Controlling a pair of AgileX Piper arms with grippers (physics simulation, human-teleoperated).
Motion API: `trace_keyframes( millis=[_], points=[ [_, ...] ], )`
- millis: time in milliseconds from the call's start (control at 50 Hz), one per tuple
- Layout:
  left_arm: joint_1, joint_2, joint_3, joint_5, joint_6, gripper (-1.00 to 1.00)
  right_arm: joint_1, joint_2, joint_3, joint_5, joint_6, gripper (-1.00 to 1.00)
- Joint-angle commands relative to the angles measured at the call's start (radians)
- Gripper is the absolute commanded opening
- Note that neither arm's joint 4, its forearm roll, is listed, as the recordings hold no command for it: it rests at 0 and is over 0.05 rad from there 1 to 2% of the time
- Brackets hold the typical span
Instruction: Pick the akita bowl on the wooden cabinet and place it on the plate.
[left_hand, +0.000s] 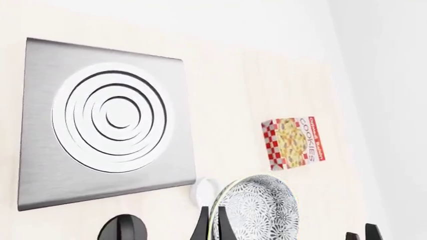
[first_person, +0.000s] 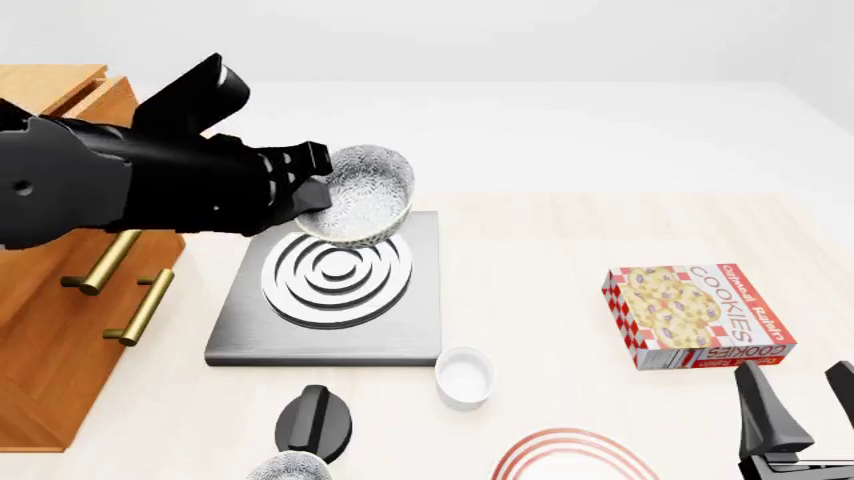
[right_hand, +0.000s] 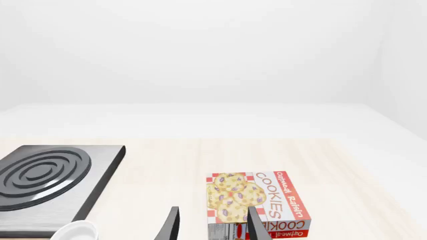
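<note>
Akita bowl (first_person: 358, 196) is up in the air, and your left gripper (first_person: 310, 183) has it pinched by the rim, one finger inside the wall and one outside, so it hangs tilted with its mouth turned partly sideways. It's off the wooden cabinet (first_person: 60, 300), which sits on the left, and it's above the far part of the grey stove slab (first_person: 327, 310). That rim grip is why the bowl leans; a deep glossy bowl like this could swing or slip, so I'd judge a slow carry is the safe call. Your target, the plate (first_person: 571, 458), is at the near edge, right of centre, only its red rings showing. The small white ramekin (first_person: 463, 375) sits between stove and plate, so you'll want to pass over it. A cookie box (first_person: 694, 315) lies to the right, well clear. Your right gripper (first_person: 798, 412) waits near right, fingers spread, holding nothing.
</note>
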Motion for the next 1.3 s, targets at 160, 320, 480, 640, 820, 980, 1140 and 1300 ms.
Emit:
trace_keyframes(
  millis=[160,320,480,640,820,980,1140,1300],
  points=[
    [-0.048,0.035,-0.011,0.013,0.030,-1.00,0.000,0.000,0.000,0.000,0.000,1.00],
    [-0.062,0.046,-0.002,0.009,0.033,-1.00,0.000,0.000,0.000,0.000,0.000,1.00],
    [-0.084,0.052,0.001,0.009,0.033,-1.00,0.000,0.000,0.000,0.000,0.000,1.00],
    [-0.115,0.062,0.023,-0.002,0.026,-1.00,0.000,0.000,0.000,0.000,0.000,1.00],
    [-0.158,0.077,0.023,-0.004,0.014,-1.00,0.000,0.000,0.000,0.000,0.000,1.00],
    [-0.181,0.092,0.021,-0.007,0.012,-1.00,0.000,0.000,0.000,0.000,0.000,1.00],
    [-0.196,0.104,0.015,-0.010,0.017,-1.00,0.000,0.000,0.000,0.000,0.000,1.00],
    [-0.200,0.120,0.024,-0.022,0.024,-1.00,0.000,0.000,0.000,0.000,0.000,1.00]
  ],
)
